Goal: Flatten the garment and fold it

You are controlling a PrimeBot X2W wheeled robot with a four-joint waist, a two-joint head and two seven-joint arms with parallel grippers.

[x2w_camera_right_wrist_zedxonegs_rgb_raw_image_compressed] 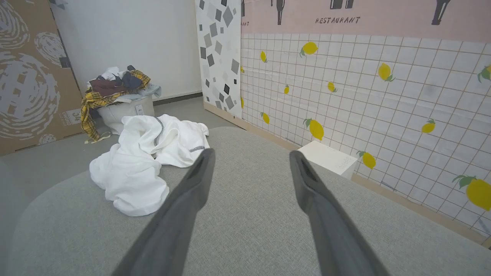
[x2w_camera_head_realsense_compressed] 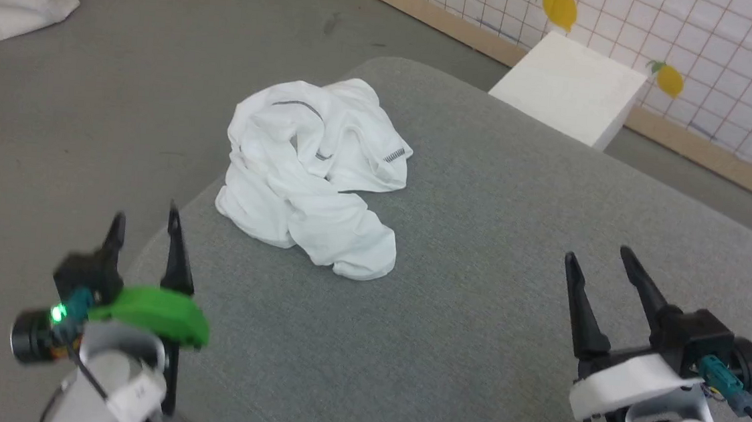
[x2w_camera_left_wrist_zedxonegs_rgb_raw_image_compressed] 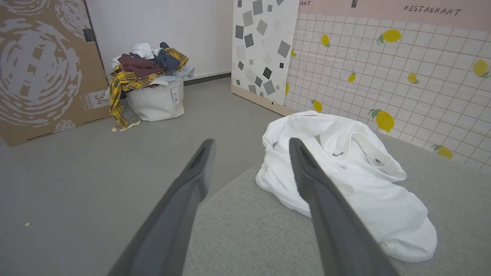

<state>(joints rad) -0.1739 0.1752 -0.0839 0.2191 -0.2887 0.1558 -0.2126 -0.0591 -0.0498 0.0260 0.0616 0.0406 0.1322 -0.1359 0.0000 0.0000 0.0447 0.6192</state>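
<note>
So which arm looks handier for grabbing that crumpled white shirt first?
Probably left. The left pincer, open, sits near the cushion edge, a short way from the crumpled garment, whose cloth looms close in the left wrist view. The right pincer, open too, is farther off across bare cushion.

Grey fabric-covered surface [x2w_camera_head_realsense_compressed: 513, 262], crumpled white garment [x2w_camera_head_realsense_compressed: 311, 179] on it (near one rounded corner)

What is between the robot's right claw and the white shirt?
Only bare grey fabric surface lies between the right gripper and the garment. The head view shows this, and the right wrist view agrees.
</note>
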